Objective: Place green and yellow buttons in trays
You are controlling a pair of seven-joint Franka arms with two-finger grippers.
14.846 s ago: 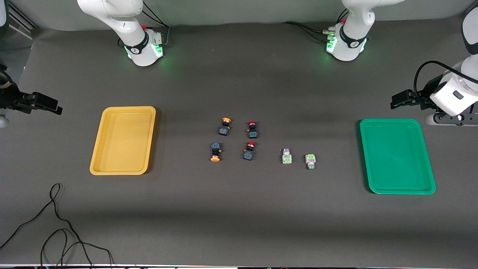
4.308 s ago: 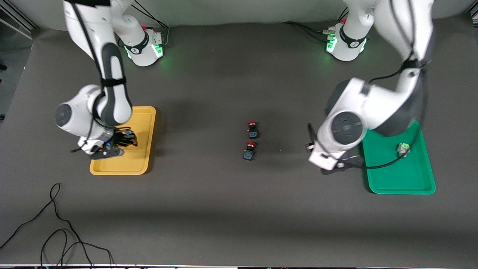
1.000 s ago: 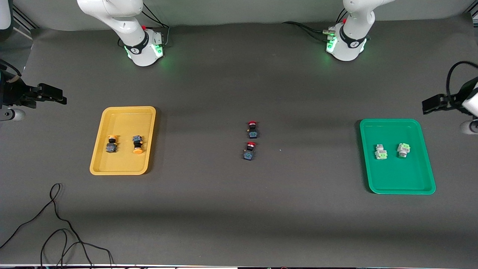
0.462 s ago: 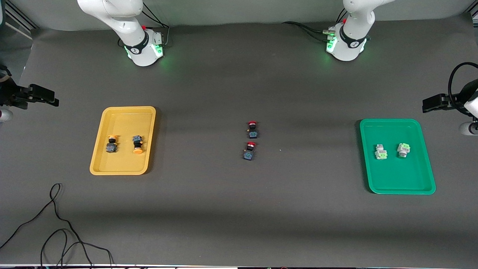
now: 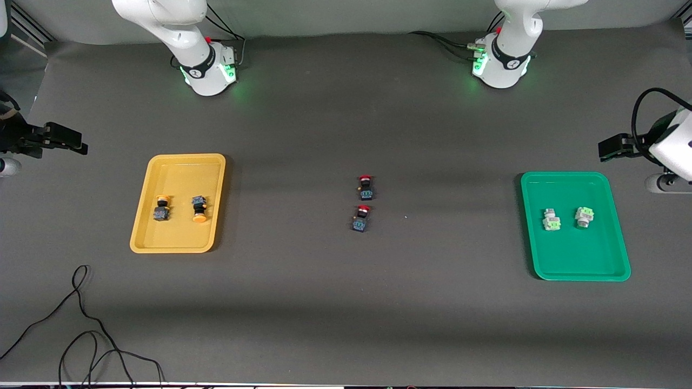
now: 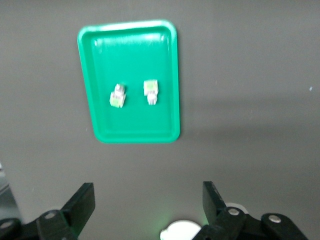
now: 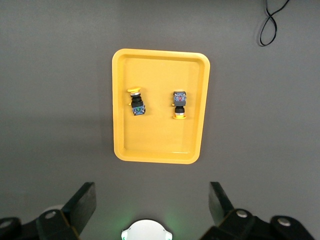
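A green tray point(image 6: 100, 132) with rounded corners and a raised rim lies on the dark grey table point(image 6: 250, 100), in the upper left part of the frame. Two pale grey-white buttons with green parts rest inside it, side by side and apart — one button point(image 6: 117, 96) toward the frame's left, the other button point(image 6: 150, 91) just to its right and a touch higher. Along the bottom edge the left gripper point(image 6: 148, 210) shows its two black fingers point(image 6: 80, 205) spread wide over bare table — nothing between them.
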